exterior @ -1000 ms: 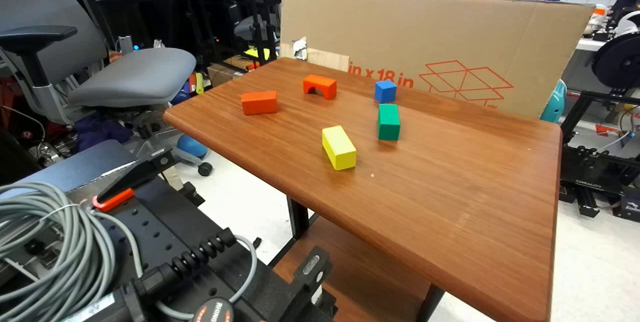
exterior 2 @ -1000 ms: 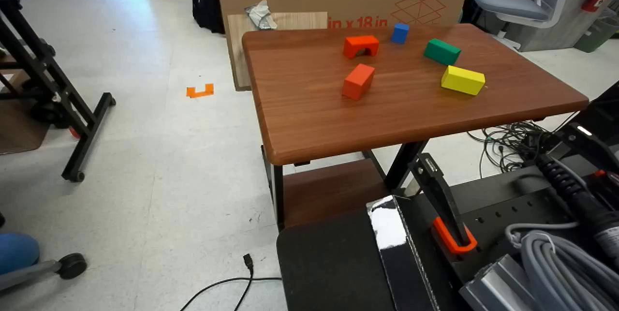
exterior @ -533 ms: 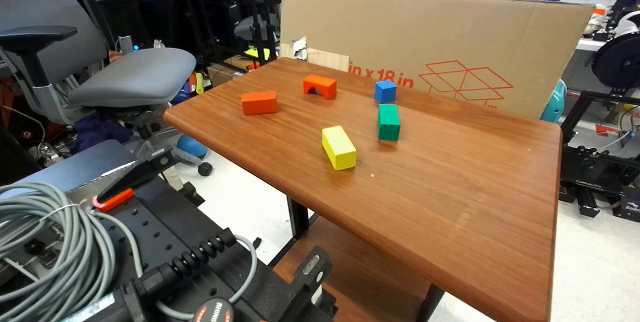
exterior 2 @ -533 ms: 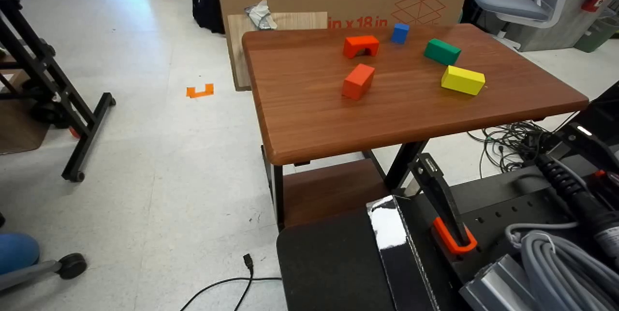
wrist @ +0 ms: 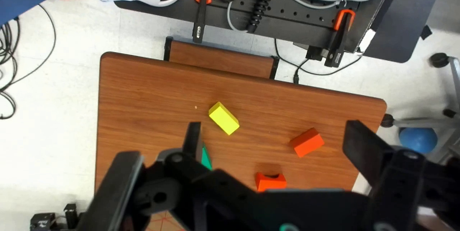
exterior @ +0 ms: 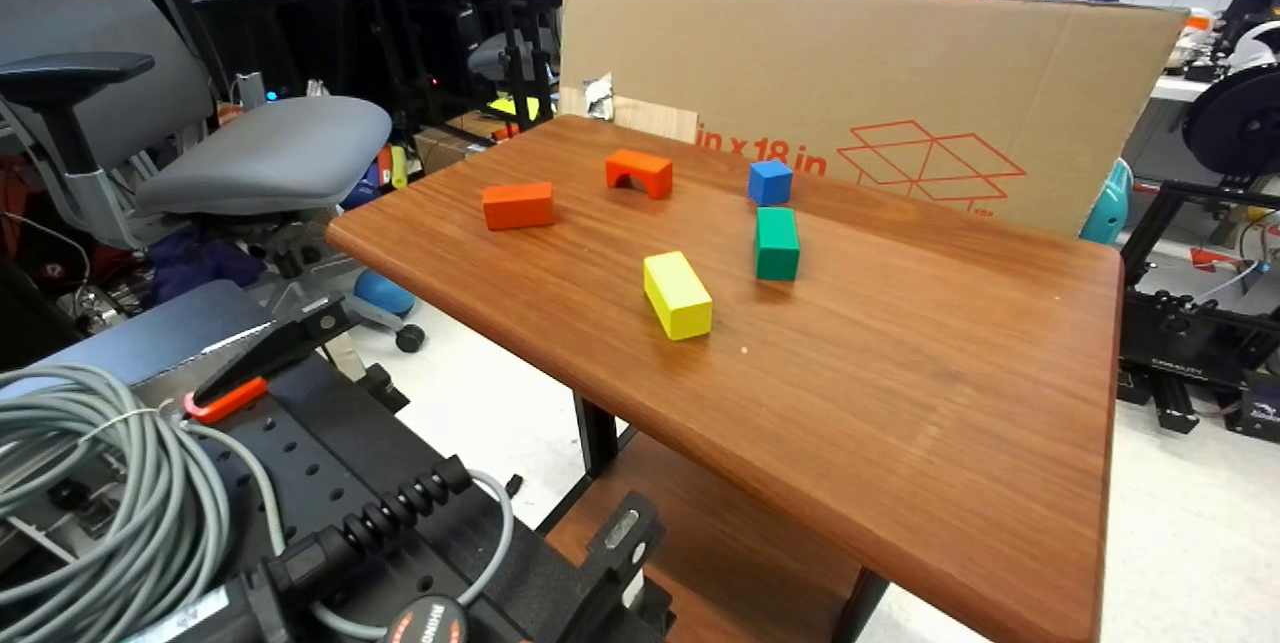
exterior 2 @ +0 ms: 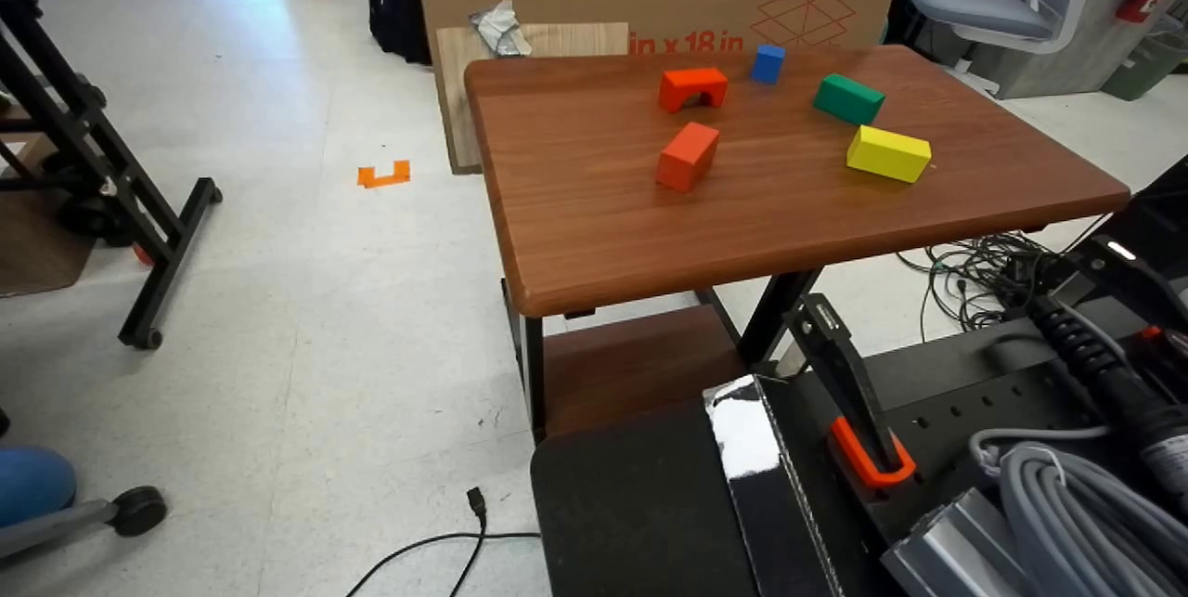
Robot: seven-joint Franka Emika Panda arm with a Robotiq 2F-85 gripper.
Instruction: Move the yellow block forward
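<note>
Spread wide, my end effector (wrist: 276, 134) is empty. Nothing on the brown wooden table (wrist: 143, 87) has just moved: the yellow box-shaped block (wrist: 224, 118) lies toward the long edge by the black bench (wrist: 294, 27), so I think the job hasn't begun.

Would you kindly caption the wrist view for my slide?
Past the open gripper, the yellow block lies ungrasped on a brown table with an orange block and orange arch.
</note>
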